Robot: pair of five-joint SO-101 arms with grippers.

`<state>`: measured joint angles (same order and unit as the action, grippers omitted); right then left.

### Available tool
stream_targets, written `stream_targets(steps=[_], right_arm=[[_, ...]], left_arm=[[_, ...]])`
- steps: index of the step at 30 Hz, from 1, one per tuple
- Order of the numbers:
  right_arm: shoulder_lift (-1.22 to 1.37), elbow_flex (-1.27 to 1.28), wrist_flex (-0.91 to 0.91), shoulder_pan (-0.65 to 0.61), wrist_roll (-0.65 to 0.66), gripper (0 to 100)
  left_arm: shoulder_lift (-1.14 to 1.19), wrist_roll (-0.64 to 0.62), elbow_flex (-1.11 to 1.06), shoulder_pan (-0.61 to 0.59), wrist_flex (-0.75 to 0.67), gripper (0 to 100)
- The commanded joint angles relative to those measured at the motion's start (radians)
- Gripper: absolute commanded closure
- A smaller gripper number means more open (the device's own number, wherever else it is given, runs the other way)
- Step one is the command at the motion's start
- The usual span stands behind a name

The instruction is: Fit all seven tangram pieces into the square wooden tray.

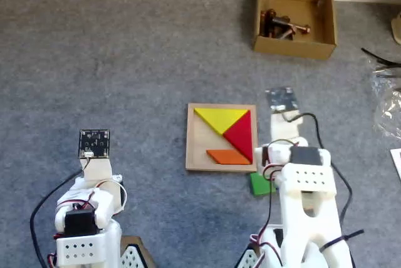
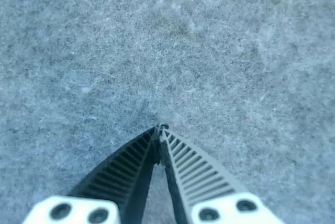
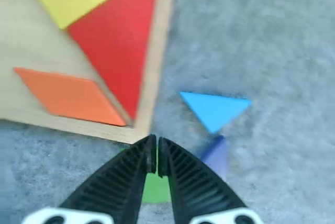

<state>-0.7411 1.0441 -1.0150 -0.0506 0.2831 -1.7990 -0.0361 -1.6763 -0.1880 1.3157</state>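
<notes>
The left arm sits folded back at the near left of the mat [image 1: 125, 61], well apart from the tray [image 1: 199, 143]. The left gripper [image 2: 159, 130] points down at bare felt with its jaws pressed together and nothing between them.

The right arm stretches forward along the tray's right side. The right gripper [image 3: 156, 143] hangs just off the tray's near right corner, jaws closed tip to tip and holding nothing. It is directly over the green piece [image 3: 154, 190], though whether it touches the piece cannot be told.

The tray [image 3: 157, 62] holds three pieces:
- The yellow triangle [image 1: 219, 119] lies along the far rim.
- The red triangle [image 1: 241, 135] lies along the right rim and meets the yellow edge to edge.
- The orange piece [image 1: 229, 156] lies flat by the near rim, with its corner just beside the red tip.

The tray's left half is mostly bare wood.

Outside the tray, the green piece [image 1: 260, 183] lies on the mat off the near right corner, partly under the right arm. A blue triangle [image 3: 214, 109] lies near the right rim, and a darker blue piece [image 3: 214, 153] sits just beside it (its shape is blurred).

Wide felt lies open between the left arm and the tray. More open felt runs from the tray to the box [image 1: 294, 17] at the far right.
</notes>
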Motion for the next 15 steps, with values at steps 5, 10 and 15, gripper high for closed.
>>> stream_targets(steps=[5,10,15], right_arm=[[-0.002,0.012,0.018,-0.03,-0.009,99.1],[-0.002,0.012,0.021,0.005,-0.087,99.1],[-0.001,0.01,0.021,0.091,-0.092,99.1]], left_arm=[[0.007,-0.002,-0.021,-0.008,0.008,100],[0.007,-0.002,-0.021,-0.008,0.008,100],[0.007,-0.002,-0.021,-0.008,0.008,100]])
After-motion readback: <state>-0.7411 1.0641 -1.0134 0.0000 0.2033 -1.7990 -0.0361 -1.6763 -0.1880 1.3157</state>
